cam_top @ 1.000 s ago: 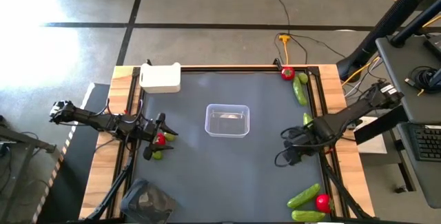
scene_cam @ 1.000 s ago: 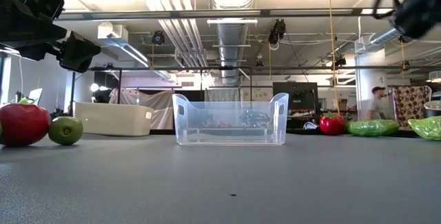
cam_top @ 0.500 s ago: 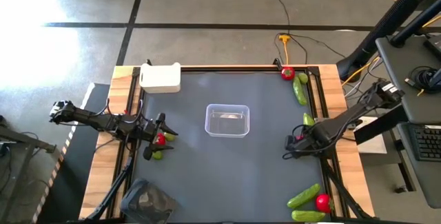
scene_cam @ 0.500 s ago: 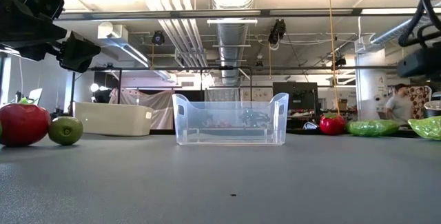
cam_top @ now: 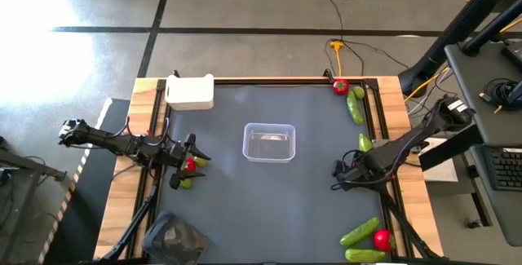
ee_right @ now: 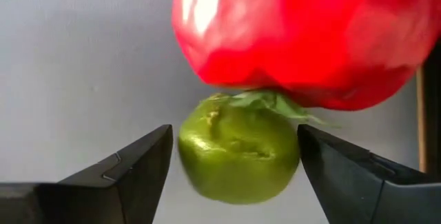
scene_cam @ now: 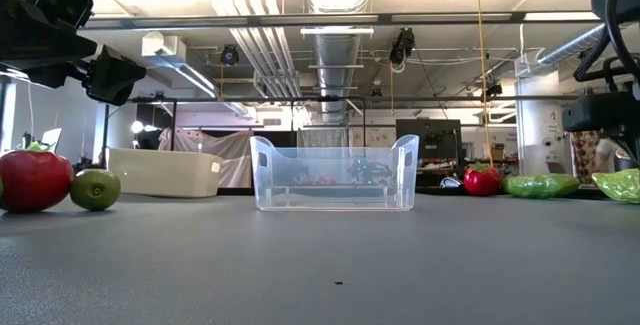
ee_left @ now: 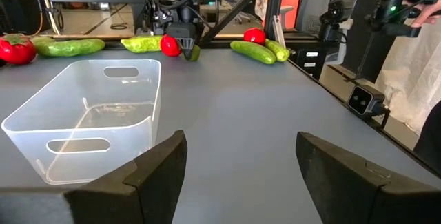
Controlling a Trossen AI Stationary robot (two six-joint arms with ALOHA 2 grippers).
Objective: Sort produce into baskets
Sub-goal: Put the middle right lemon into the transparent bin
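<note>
- Fingers point(ee_right: 131, 165) of the right gripper point(cam_top: 341, 173) point down at the mat, parted, one on each side of a round green fruit point(ee_right: 238, 158). They are not clamped: a sliver of mat shows beside one finger, and the other sits right at the fruit's edge.
- Right behind that fruit and touching it is a big red strawberry point(ee_right: 303, 38), its green leaves lying across the top of the fruit.
- Back along the arm, the right forearm runs in low from the table's right edge, with the elbow out over the wooden rim.
- Further from this claw, toward the table's front edge, lie a long cucumber point(cam_top: 359, 232), a second strawberry point(cam_top: 381, 237) and another cucumber point(cam_top: 365, 255).
- The clear tub point(ee_left: 89, 114) sits mid-table, well apart from the claw, with no produce in it.
- Across the table, the left gripper point(ee_left: 241, 151) hangs level and high, jaws apart and nothing between them.
- Below it on the mat sit a left-side strawberry point(scene_cam: 35, 180) and a small green fruit point(scene_cam: 95, 189), just beside each other.
- Farthest out are the white tub point(cam_top: 190, 91) at the left far corner, the dark tray point(cam_top: 173, 236) at the left near corner, and a corner strawberry point(cam_top: 340, 86) with a corner cucumber point(cam_top: 356, 108).
</note>
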